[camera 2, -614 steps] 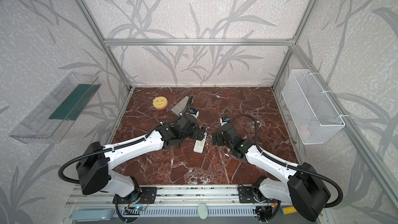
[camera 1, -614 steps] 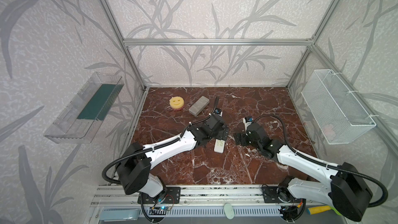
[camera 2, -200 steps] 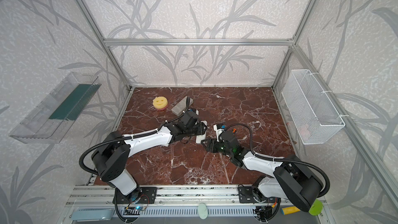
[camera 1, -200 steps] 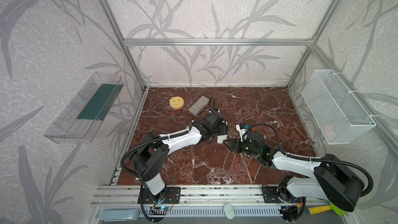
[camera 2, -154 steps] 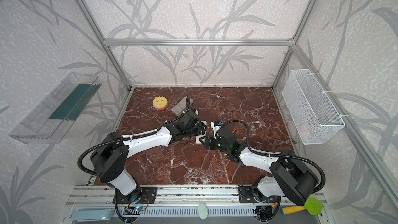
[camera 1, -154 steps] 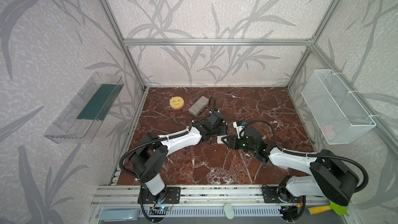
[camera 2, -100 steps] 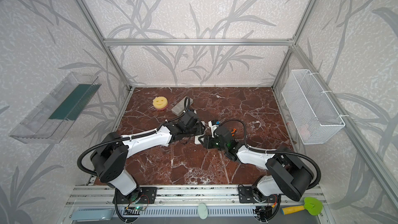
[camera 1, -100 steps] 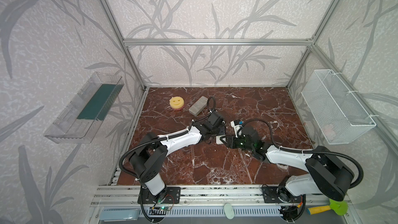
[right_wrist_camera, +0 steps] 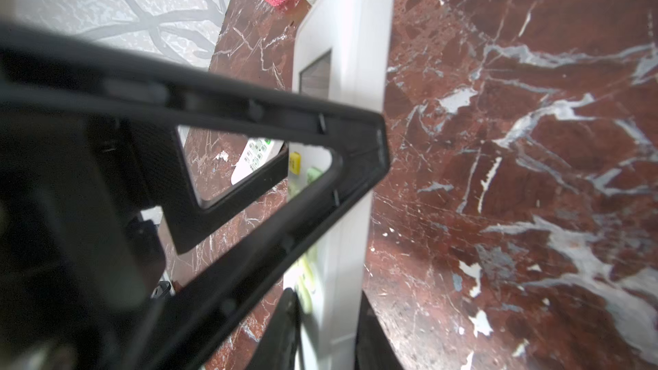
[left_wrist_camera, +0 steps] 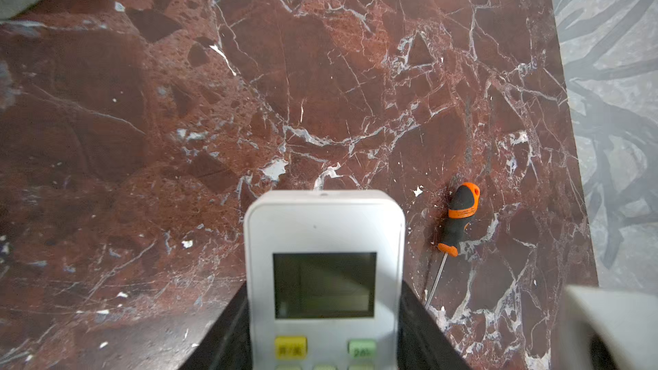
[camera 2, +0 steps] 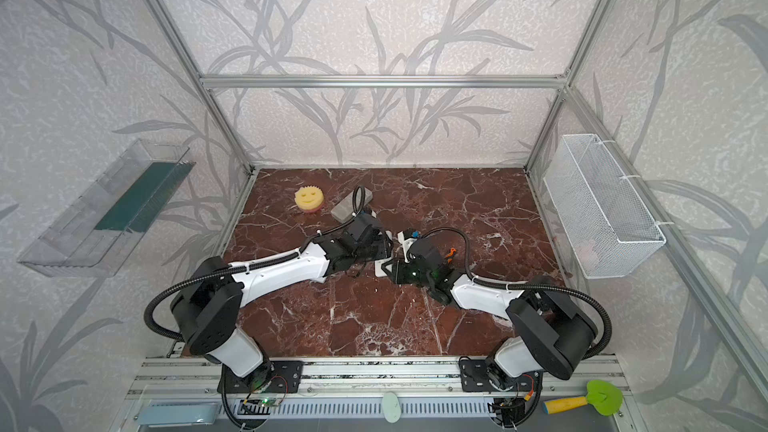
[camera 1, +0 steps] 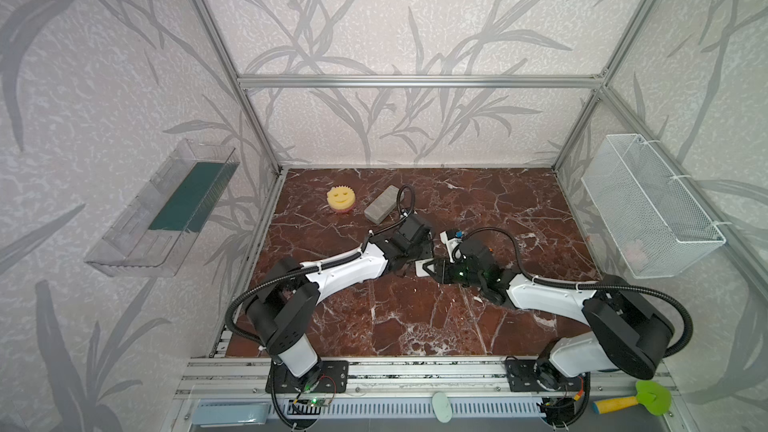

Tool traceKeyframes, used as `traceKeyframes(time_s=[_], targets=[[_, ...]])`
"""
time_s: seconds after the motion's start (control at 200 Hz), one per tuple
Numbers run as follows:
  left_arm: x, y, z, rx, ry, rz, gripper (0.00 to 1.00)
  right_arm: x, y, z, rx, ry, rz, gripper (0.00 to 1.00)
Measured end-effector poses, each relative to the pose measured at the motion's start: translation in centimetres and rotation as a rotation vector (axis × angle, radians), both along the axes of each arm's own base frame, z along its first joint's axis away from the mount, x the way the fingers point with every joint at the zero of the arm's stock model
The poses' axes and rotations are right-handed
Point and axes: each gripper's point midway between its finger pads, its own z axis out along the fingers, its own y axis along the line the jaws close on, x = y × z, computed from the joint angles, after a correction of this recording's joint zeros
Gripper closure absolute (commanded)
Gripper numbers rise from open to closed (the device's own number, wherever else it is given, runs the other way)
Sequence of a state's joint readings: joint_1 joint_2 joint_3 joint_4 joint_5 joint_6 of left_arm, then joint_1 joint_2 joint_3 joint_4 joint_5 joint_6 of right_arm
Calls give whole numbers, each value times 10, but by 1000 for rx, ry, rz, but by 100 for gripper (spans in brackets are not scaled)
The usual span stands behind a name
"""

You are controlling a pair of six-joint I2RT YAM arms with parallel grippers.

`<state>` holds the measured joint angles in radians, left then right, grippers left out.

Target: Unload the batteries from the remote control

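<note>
Left gripper (left_wrist_camera: pixel 324 290) stands about half open and clamps the remote (left_wrist_camera: pixel 322 229) by its two long sides, near the yellow and green buttons. The screen end sticks out free past its fingers (right_wrist_camera: pixel 249 108). Right gripper (right_wrist_camera: pixel 327 336) is nearly closed. Its own fingers (right_wrist_camera: pixel 281 322), blurred in the right wrist view, lie one on the face and one on the back of the remote's button end, so it pinches the remote the thin way. Both grippers have the same remote, with its screen side turned to the left wrist camera. The batteries are hidden in every view.

In both top views the remote shows only as a small white piece between the two grippers, a little right of and below the middle of the frame. A second remote (right_wrist_camera: pixel 254 158) lies on the table (camera 1: pixel 415 326) under the left arm. A screwdriver (camera 1: pixel 490 249) lies just right of the right gripper. A sponge (camera 1: pixel 340 199) and a block (camera 1: pixel 381 209) sit side by side in the upper left part of the table. A basket (camera 1: pixel 648 209) hangs at the right, and a tray (camera 1: pixel 162 218) at the left.
</note>
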<state>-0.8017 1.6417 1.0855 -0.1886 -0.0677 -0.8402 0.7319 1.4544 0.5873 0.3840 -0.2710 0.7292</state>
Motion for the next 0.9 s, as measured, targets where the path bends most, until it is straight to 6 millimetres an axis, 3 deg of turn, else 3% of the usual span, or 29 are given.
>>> traceKeyframes(time_s=[0.185, 0.245, 0.285, 0.305, 0.505, 0.705, 0.9], targets=[[2, 4, 13, -2, -36, 10, 31, 3, 0, 1, -42, -41, 9, 83], [3, 8, 18, -3, -45, 16, 19, 3, -3, -2, -65, -44, 11, 83], [3, 10, 21, -5, -52, 21, 3, 3, -4, -4, -78, -47, 9, 83], [2, 11, 22, -7, -53, 25, 1, 3, -5, -5, -85, -50, 8, 83], [3, 31, 36, -30, -59, 69, 1, 3, -9, -11, -153, -84, 19, 84], [11, 69, 59, -128, -71, 161, 1, 1, -4, -8, -318, -205, 66, 84], [11, 94, 59, -231, -8, 257, 22, -2, 6, 8, -528, -424, 131, 84]])
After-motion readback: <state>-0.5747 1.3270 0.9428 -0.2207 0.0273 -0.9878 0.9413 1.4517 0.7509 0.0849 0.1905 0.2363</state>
